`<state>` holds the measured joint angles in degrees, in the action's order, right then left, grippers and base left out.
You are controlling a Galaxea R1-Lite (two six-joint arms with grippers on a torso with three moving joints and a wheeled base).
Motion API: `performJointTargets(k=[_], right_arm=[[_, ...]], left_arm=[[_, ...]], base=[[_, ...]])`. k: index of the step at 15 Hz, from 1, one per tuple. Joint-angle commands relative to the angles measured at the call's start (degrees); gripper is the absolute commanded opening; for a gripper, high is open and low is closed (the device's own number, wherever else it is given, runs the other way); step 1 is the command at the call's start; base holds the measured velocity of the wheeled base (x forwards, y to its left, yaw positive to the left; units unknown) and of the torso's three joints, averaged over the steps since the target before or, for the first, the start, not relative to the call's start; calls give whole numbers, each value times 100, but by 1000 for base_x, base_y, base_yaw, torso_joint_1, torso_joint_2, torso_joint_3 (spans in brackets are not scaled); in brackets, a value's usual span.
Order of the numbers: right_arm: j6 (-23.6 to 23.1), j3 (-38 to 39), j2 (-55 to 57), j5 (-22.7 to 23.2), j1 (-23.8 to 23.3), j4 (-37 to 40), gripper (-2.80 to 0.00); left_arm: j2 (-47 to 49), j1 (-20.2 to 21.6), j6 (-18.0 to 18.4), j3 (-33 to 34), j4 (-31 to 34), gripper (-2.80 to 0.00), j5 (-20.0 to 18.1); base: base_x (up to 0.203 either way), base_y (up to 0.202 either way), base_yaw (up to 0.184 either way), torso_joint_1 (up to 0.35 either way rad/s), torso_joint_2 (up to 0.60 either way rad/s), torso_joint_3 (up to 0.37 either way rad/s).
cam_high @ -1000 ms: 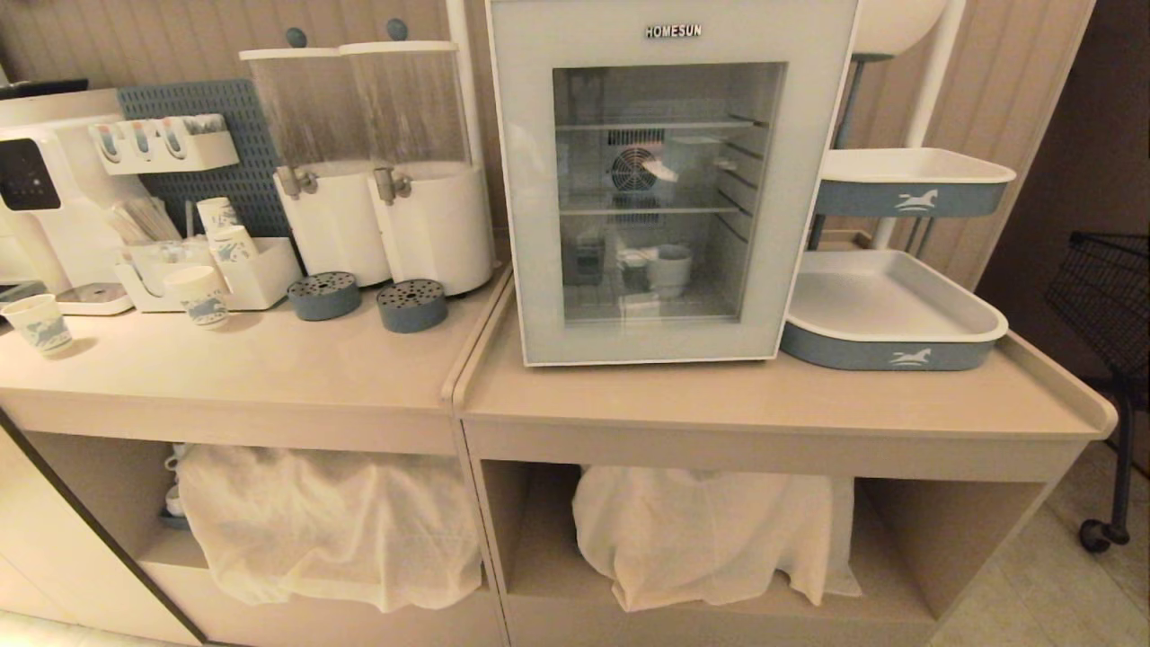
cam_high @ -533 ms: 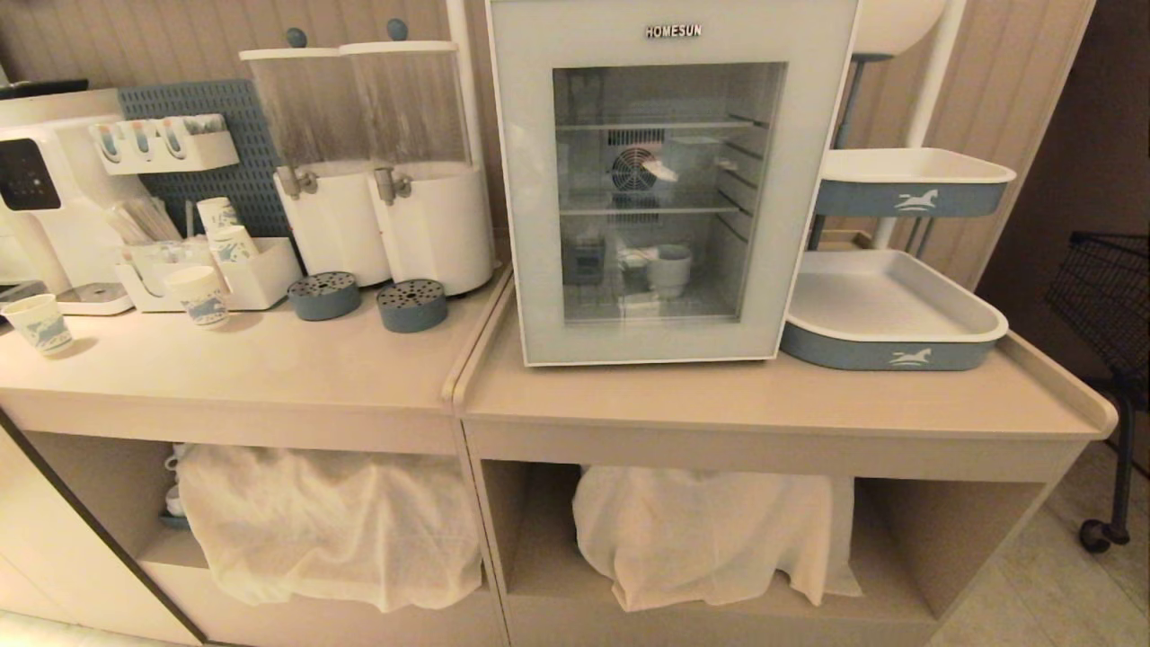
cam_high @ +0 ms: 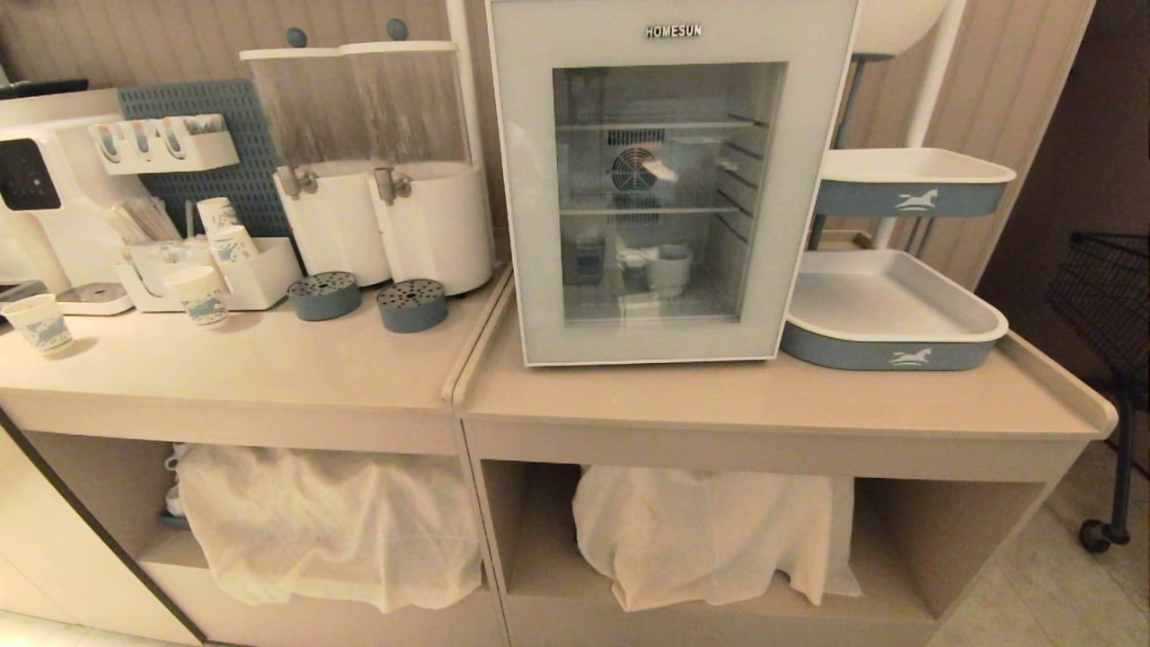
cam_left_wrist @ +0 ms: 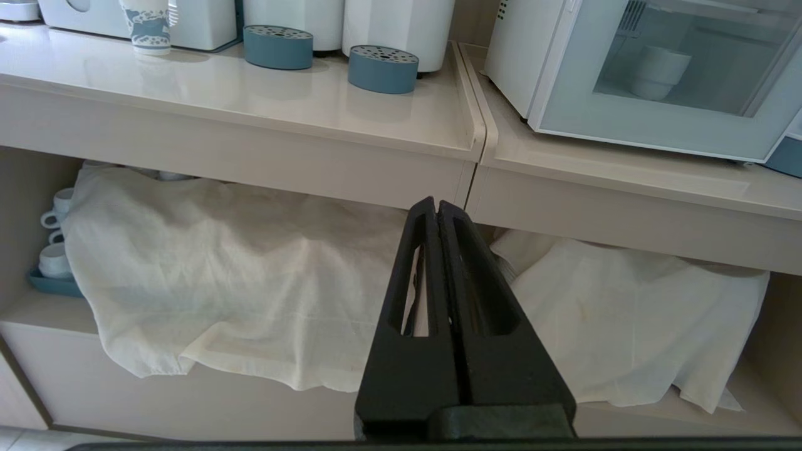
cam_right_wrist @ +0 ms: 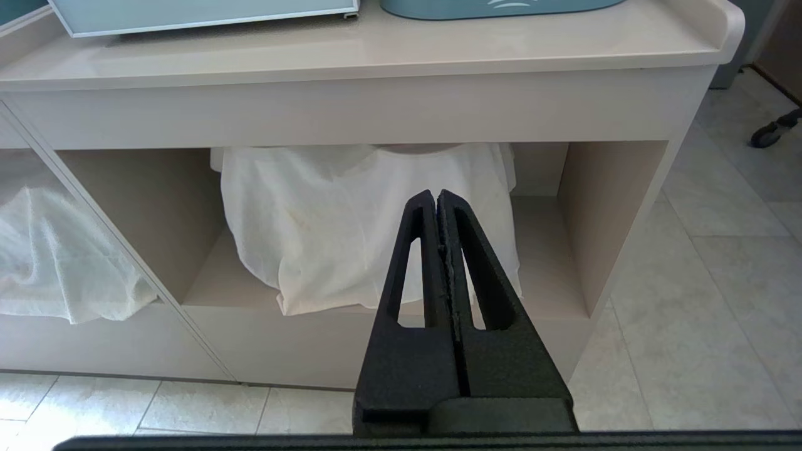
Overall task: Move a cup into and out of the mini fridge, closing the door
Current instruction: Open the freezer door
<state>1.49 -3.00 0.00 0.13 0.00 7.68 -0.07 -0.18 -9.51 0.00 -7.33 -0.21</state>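
Squat white ceramic cup (cam_high: 669, 268) standing inside boxy white mini fridge (cam_high: 674, 180), seemingly on its floor, behind shut glass-windowed door (cam_high: 530, 225). Left pincer (cam_left_wrist: 437, 210) and right pincer (cam_right_wrist: 436, 199) pressed together, empty, below fridge's beige tabletop (cam_high: 764, 395).

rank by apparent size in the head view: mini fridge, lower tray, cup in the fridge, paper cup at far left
1. White boxy HOMESUN mini fridge
2. Lower white-and-blue rectangular tray
3. Small white ceramic cup inside, and blue-printed paper cup: similar, unranked, since they sit at different distances.
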Motion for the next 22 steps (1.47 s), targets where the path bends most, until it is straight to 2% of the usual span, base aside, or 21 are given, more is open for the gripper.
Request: performJointTargets(k=[1, 22], right_arm=[[1, -6, 14, 4, 0, 5, -280], [1, 1, 12, 4, 0, 5, -280]], left_arm=[[-10, 1, -7, 229, -6, -280, -5], [-10, -8, -7, 229, -11, -280, -3]], base=[[0, 0, 0, 0, 0, 0], [0, 0, 0, 0, 0, 0]])
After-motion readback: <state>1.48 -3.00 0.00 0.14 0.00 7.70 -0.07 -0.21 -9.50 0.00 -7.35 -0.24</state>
